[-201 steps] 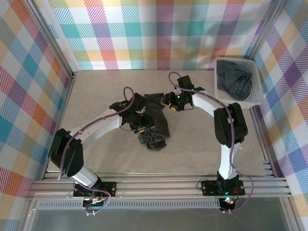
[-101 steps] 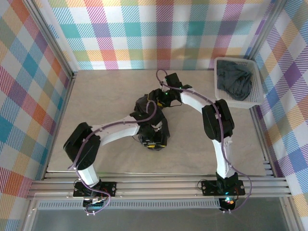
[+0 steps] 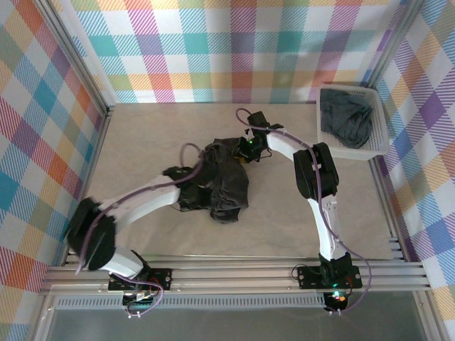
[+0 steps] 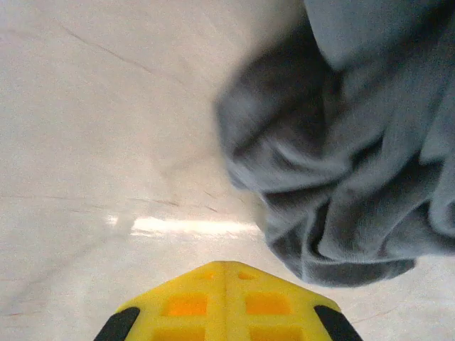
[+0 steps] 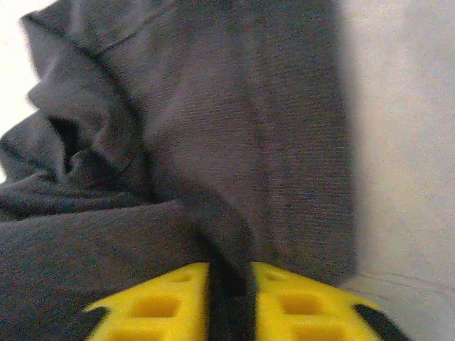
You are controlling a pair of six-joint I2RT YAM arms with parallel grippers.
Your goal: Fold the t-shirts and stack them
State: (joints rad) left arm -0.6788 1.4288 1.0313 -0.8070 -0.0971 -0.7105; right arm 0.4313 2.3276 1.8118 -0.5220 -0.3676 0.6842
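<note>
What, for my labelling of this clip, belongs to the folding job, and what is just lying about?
Job: crumpled t-shirt; right pincer, closing on it; left pincer, shut; t-shirts in the white basket.
Lying about: the white basket itself; checked backdrop.

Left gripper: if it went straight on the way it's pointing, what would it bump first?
Most likely the bare table just ahead of the left gripper, close beside the edge of the crumpled t-shirt. Depth is hard to judge, so it might brush that cloth first.

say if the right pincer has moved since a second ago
Yes: the right pincer has shifted left, away from the basket, and is now closing on the far edge of the shirt.
</note>
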